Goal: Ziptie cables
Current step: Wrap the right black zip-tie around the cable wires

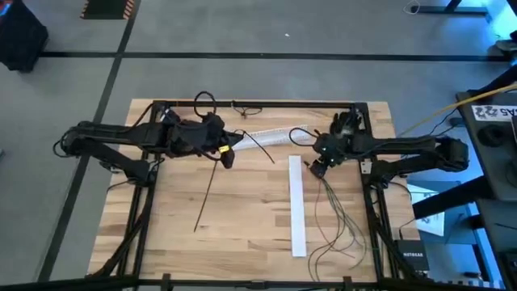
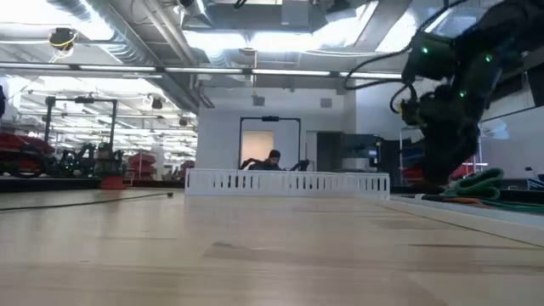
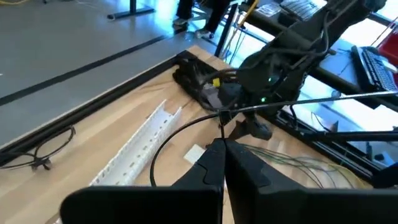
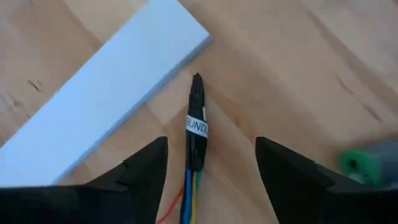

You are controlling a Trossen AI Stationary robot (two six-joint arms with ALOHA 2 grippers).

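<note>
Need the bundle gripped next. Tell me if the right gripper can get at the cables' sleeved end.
Probably yes. The right gripper is open, its fingers either side of the cables' labelled black end on bare wood. The white strip lies beside it, not across.

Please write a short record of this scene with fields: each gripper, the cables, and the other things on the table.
Left gripper: fingers together above the wooden table; a thin stiff black strip arcs past its tips, grip unclear.
Right gripper: open, one finger on each side of the black-sleeved bundle end.
Cables: loose bunch of thin greenish, yellowish and dark wires, trailing beside the right arm.
Other: long flat white strip; white slotted channel.
</note>
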